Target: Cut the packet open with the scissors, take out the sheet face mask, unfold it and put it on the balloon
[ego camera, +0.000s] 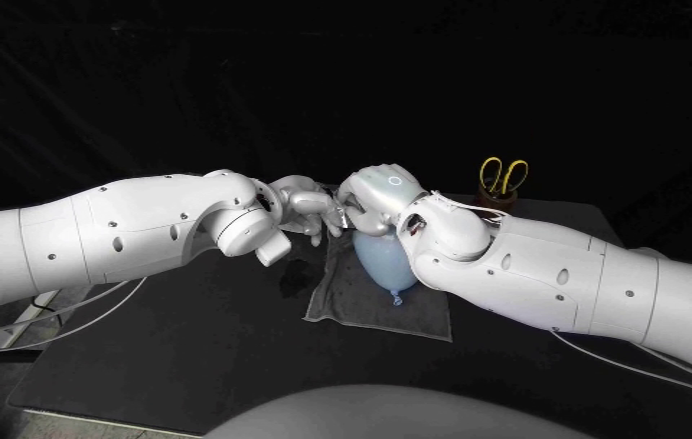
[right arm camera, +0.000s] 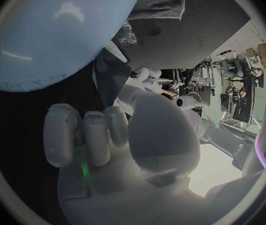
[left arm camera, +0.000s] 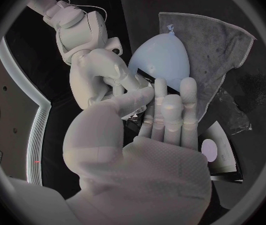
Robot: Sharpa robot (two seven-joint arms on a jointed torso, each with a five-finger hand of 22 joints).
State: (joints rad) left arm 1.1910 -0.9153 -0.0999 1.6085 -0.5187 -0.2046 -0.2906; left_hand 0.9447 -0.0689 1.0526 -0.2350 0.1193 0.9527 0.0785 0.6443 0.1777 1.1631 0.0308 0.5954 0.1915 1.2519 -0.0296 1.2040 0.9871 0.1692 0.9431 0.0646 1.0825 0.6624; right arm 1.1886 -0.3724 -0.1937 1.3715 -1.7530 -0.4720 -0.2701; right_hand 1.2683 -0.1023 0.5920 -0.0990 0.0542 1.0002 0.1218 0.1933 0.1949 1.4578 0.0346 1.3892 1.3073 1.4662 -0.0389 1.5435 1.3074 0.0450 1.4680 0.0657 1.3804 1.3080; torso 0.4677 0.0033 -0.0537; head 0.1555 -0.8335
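A pale blue balloon lies on a grey towel at mid table, also seen in the left wrist view and the right wrist view. My left hand and right hand meet fingertip to fingertip just above the balloon's far end. My left hand has straight fingers, and its thumb pinches a flat packet against them. My right hand's fingers are curled; what they hold is hidden. Yellow-handled scissors stand in a holder.
The scissors' dark holder stands at the table's far right corner. A crumpled clear wrapper lies beside the towel. Both forearms reach in from the sides, well above the table.
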